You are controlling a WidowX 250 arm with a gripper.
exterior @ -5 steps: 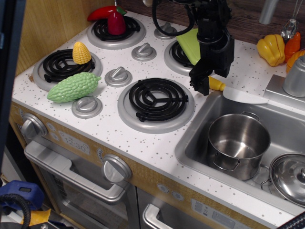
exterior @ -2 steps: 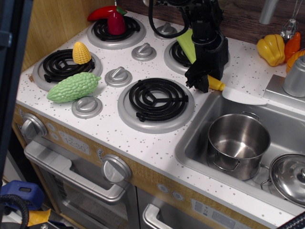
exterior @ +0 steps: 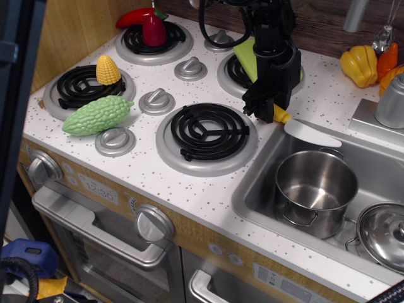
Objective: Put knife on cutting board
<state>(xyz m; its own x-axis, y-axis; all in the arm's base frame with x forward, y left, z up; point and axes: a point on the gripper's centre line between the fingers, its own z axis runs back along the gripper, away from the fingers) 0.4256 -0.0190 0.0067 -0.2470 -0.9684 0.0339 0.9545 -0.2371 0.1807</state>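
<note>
1. Black gripper (exterior: 264,108), lowered onto the yellow handle of the small plastic knife (exterior: 304,129); whether its jaws have closed on the handle cannot be told.
2. The knife's wide white blade extends to the gripper's right, along the rim of the steel sink (exterior: 252,189).
3. Flat lime-green plastic cutting board (exterior: 246,53), just behind the gripper, lying on a rear burner and partly hidden by the arm.

Knife (exterior: 307,131): white rounded blade, yellow handle, laid flat across the sink's rim. Cutting board (exterior: 247,55): lime-green, seen tilted on the rear burner, partly hidden.
</note>
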